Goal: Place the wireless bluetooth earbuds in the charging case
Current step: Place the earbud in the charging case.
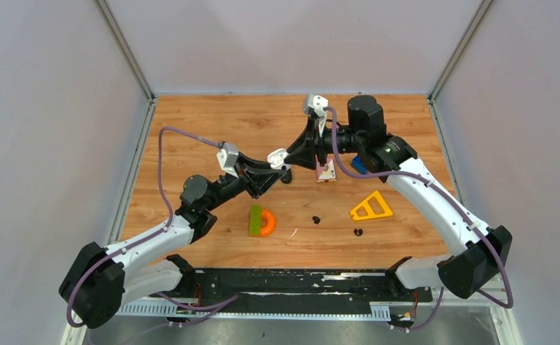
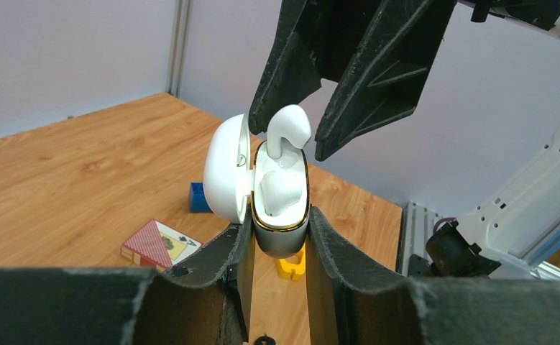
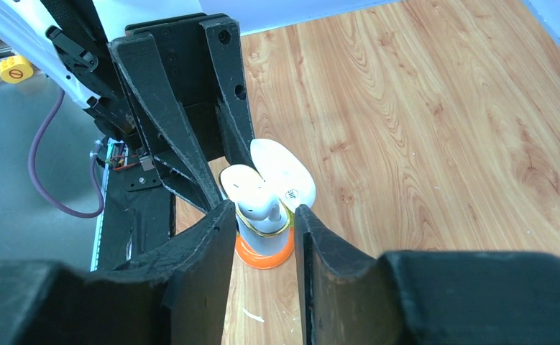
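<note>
My left gripper [image 2: 280, 224] is shut on the grey body of the charging case [image 2: 280, 241], held above the table with its white lid [image 2: 226, 169] swung open. One white earbud [image 2: 280, 190] lies seated in the case. A second white earbud [image 2: 289, 129] stands with its stem in the other slot and its head sticking out. My right gripper [image 3: 261, 215] straddles that earbud [image 3: 259, 205] from above, open, with a slim gap on at least one side. Two black earbuds [image 1: 315, 218] [image 1: 358, 232] lie on the table.
A card deck [image 1: 326, 171] and a blue block [image 1: 358, 165] sit under the right arm. A yellow triangle [image 1: 371, 207] lies right of centre. A green block with an orange ring [image 1: 262, 221] sits below the case. A thin white sliver [image 1: 292, 231] lies nearby.
</note>
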`<state>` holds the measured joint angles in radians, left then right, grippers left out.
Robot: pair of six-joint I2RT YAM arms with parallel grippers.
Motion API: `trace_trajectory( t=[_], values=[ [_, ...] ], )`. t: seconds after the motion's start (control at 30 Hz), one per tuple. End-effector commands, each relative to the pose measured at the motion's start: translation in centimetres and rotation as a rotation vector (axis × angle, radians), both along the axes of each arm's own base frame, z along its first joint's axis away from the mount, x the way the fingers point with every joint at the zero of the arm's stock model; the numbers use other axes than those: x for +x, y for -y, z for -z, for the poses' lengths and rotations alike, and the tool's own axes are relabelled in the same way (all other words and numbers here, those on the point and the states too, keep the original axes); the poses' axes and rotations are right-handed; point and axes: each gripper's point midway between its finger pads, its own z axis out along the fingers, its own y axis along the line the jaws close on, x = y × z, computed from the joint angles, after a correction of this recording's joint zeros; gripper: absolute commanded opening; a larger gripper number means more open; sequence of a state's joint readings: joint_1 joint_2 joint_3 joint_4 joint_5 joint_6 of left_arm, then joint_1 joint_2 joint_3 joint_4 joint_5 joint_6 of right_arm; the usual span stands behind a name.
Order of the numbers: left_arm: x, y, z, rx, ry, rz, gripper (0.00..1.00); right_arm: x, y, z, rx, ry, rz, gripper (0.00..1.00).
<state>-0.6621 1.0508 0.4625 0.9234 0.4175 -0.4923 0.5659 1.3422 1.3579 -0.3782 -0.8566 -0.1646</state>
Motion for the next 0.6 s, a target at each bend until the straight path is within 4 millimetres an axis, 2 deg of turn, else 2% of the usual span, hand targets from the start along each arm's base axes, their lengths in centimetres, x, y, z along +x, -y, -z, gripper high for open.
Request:
trace_trajectory(
  t=[0.0,0.13,0.33,0.43,0.57],
  values=[
    [-0.1,-0.1,-1.9,-0.023,0.069,-0.001,0.0,0.1,0.0,-1.3,0.029,0.034,0.003,0.38],
    [-0.1,-0.1,-1.7,-0.019,0.066,0.001,0.0,0.0,-0.2,-1.6,0.038,0.026,-0.005,0.43],
    [0.0,0.0,-1.5,0.007,0.075,-0.003,0.0,-1.0,-0.1,-2.3,0.047,0.033,-0.056,0.56],
    [0.0,0.1,-1.5,0.042,0.091,0.0,0.0,-1.3,0.5,-2.9,0.02,0.071,-0.055,0.62],
    [-0.4,0.1,-1.5,0.087,0.114,0.011,0.0,-2.2,1.7,-3.2,-0.037,0.116,-0.071,0.64]
  ],
)
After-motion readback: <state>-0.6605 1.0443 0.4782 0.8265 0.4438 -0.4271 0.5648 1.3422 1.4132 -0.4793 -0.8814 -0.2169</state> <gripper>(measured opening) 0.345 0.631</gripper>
